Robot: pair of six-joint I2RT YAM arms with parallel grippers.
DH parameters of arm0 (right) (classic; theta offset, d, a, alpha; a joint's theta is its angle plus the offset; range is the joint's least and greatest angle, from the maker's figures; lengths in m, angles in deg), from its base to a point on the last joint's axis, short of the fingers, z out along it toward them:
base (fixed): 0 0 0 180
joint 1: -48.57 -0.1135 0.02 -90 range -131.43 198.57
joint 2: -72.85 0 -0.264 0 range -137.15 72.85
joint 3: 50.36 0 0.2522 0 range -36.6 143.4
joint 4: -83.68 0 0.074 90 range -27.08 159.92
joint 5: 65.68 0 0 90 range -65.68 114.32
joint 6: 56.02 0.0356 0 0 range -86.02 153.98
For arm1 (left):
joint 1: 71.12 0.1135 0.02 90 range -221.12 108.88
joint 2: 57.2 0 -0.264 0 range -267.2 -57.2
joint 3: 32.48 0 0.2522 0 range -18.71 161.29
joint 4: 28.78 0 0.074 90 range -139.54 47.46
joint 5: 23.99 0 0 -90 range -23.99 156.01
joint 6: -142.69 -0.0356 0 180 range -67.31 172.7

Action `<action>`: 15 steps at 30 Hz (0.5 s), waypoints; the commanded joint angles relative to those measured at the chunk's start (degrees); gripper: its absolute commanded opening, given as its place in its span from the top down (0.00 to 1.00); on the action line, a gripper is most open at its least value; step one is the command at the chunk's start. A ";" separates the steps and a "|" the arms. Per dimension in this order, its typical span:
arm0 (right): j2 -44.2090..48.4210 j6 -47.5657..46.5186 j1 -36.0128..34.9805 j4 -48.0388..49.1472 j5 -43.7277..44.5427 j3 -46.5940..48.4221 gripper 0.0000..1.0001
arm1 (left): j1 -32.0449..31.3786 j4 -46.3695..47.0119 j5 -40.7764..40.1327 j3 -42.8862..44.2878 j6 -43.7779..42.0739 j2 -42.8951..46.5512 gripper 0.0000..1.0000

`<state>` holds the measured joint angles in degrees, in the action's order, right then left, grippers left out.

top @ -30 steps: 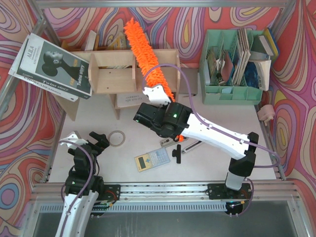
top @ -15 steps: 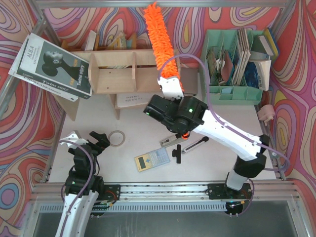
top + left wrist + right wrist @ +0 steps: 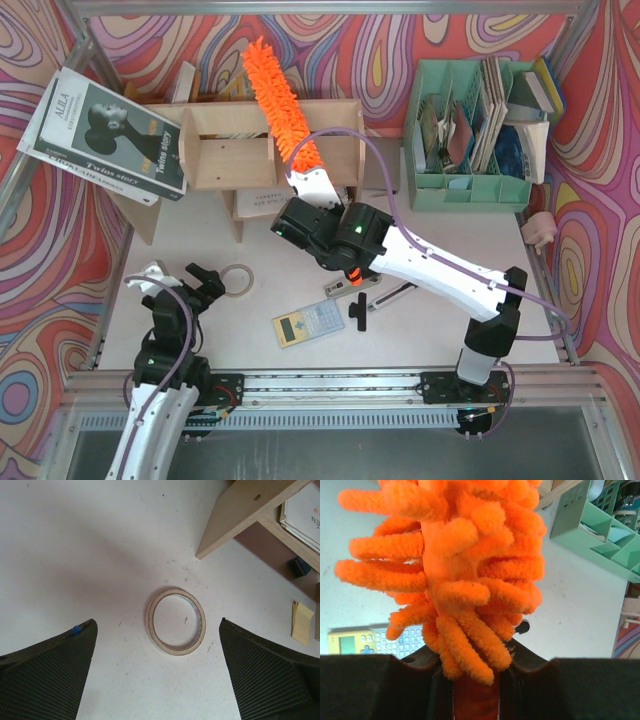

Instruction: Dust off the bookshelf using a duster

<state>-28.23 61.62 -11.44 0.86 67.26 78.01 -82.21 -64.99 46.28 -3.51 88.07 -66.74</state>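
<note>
Found the duster (image 3: pixel 275 100), bright orange and shaggy, slanting up and leftward over the top of the plywood bookshelf (image 3: pixel 230 150), with its long axis running straight out from the right jaws. Gripped it just below the fluff, those jaws shut tight on the handle. Noted the left jaws spread wide and empty, well apart from it, above a tape ring (image 3: pixel 175 651) on the desk (image 3: pixel 75 540).

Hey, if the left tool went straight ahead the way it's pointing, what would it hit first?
Probably the bookshelf, ahead of the open left tool; depth is hard to judge.
</note>
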 commanded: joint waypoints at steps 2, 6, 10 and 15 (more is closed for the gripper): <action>3.16 1.13 -0.13 0.59 2.00 -2.99 1.00 | 0.28 5.84 0.53 0.94 0.12 -3.47 0.02; 2.51 6.08 0.16 -7.47 6.11 0.32 1.00 | 0.28 8.20 1.27 0.31 -1.78 -5.09 0.02; 3.24 9.38 1.29 -11.26 6.67 0.53 1.00 | 0.28 11.94 3.18 -1.50 -2.59 -5.13 0.01; 5.12 10.99 2.16 -11.88 5.58 0.03 1.00 | 0.28 13.23 3.20 -1.68 -2.17 -6.56 0.02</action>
<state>-26.63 68.50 -10.17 -7.95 70.58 76.74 -82.19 -55.25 48.33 -3.99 86.74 -72.36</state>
